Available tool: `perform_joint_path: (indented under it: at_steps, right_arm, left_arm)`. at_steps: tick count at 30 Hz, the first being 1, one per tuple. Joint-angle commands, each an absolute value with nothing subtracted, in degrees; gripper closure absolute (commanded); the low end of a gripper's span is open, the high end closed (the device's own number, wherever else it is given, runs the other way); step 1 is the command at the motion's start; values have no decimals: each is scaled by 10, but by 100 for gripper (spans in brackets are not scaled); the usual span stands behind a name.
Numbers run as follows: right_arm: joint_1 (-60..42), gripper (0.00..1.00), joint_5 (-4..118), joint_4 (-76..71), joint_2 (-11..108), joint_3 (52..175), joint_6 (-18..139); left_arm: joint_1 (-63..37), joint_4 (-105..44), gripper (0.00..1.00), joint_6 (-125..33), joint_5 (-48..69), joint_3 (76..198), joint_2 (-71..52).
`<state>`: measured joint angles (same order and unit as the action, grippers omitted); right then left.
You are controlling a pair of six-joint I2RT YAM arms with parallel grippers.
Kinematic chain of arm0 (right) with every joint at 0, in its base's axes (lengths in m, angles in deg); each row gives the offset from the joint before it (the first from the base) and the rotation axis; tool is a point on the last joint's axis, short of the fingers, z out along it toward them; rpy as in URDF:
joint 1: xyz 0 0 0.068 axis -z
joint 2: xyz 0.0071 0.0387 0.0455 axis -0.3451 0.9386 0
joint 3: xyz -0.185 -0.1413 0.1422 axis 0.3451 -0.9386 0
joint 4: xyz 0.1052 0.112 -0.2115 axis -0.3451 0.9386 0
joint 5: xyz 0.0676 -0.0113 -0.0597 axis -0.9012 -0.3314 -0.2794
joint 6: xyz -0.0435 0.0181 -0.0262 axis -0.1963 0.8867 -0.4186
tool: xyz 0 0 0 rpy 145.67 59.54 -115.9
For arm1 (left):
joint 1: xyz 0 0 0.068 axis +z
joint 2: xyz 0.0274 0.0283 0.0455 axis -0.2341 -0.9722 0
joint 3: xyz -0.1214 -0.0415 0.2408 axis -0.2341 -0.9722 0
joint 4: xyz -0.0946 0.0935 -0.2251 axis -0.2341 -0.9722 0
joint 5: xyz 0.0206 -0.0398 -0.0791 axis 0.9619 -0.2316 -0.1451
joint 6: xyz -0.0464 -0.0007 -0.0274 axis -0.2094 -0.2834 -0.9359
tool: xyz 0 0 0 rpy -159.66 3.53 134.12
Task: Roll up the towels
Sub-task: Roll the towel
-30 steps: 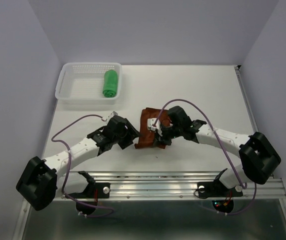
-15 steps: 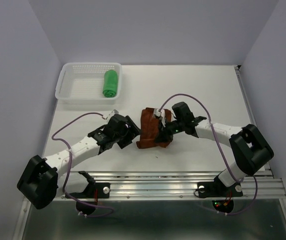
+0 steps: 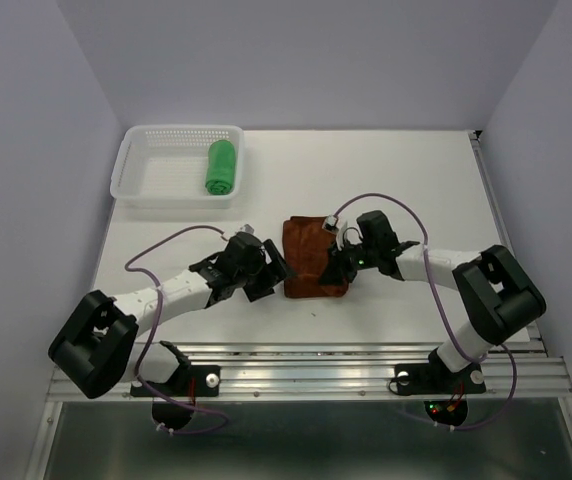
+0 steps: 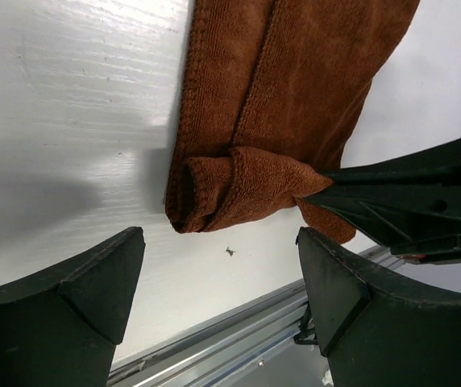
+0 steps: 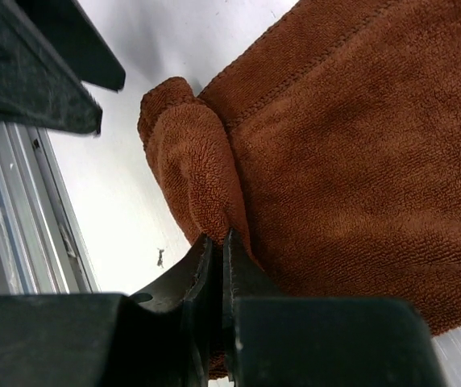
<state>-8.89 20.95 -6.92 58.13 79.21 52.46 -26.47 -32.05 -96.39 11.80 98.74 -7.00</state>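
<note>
I read the white desk (image 3: 416, 180) first, since it carries everything. On it I count one white perforated basket (image 3: 131, 190), standing well beyond the rust towel (image 3: 309, 250) and to its left.

I count two towels. The rust towel lies flat near the middle of the desk, folded into a long strip, with the end nearest the arms curled over into the first short turn of a roll. I judge the strip was laid lengthwise so the roll can travel away from the arms. The green towel (image 3: 221, 167) is a tight cylinder lying inside the basket, so that half of the job looks finished and the rust one is the towel I am working on.

There are two pairs of fingers. The right fingers (image 5: 202, 270) are clenched on the curled end of the rust towel, at its right side, pinching the cloth so the turn does not spring open. The left fingers (image 4: 85, 282) are released and spread wide, hovering apart from the left end of that same curl with nothing between them. I take this as lining up to catch the other side, so both ends roll evenly.
</note>
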Motion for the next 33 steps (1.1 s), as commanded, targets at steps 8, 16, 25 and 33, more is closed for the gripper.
perform_joint_path:
  at_steps: [8, 16, 25, 33]
  right_arm:
    - [-67, 99, 206, -122, 601, 774, 588]
    - [-56, 90, 153, -122, 576, 771, 564]
    - [-28, 65, 156, -72, 518, 815, 472]
    - [-6, 0, 139, -304, 439, 860, 523]
  left_arm:
    - [-298, -243, 20, -938, 83, 977, -144]
    - [-299, -274, 43, -949, 145, 1008, -210]
    - [-299, -309, 79, -946, 167, 1066, -277]
    - [-299, -363, 97, -917, 183, 1098, -241]
